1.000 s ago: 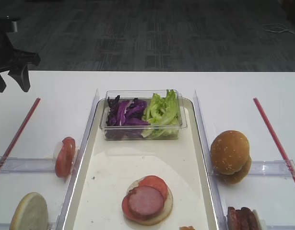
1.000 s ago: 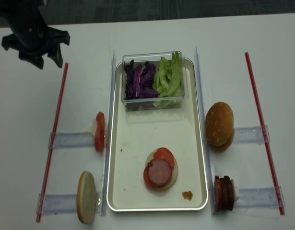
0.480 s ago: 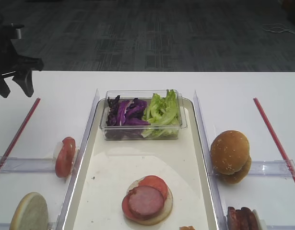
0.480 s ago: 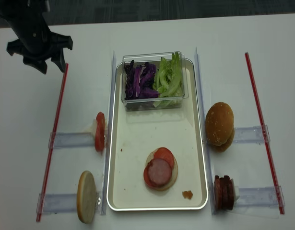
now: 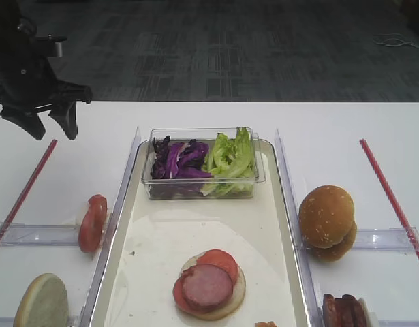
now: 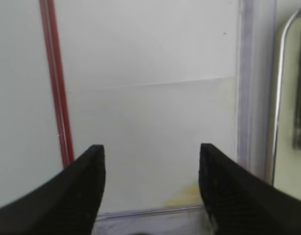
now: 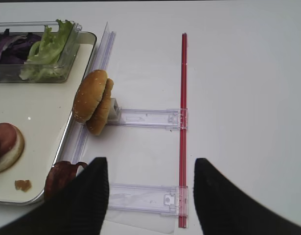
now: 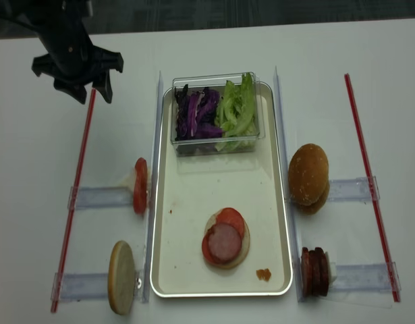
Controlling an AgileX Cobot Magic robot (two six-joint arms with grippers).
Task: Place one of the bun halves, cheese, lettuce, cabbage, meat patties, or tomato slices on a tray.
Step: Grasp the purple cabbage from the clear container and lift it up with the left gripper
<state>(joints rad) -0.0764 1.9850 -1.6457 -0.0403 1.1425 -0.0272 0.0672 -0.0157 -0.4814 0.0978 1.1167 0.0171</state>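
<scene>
The cream tray (image 5: 195, 228) holds a bun half topped with tomato slices and a meat patty (image 5: 208, 286). A clear tub at its far end contains purple cabbage (image 5: 178, 160) and green lettuce (image 5: 229, 157). Left of the tray stand tomato slices (image 5: 92, 221) and a pale bun half (image 5: 42, 303). On its right are golden bun halves (image 5: 326, 218) and meat patties (image 5: 344, 312). Some cheese is in view. My left gripper (image 5: 54, 129) hangs open and empty over bare table, far left of the tub. My right gripper (image 7: 150, 166) is open and empty above a clear holder.
Red strips (image 8: 82, 182) (image 8: 369, 182) run along both sides of the table. Clear plastic rails (image 8: 156, 135) flank the tray, and clear holders (image 8: 99, 197) carry the ingredients. A small orange crumb (image 8: 263, 274) lies in the tray's near right corner.
My left gripper has moved right, towards the tray's far left corner, staying open. Nothing else has shifted.
</scene>
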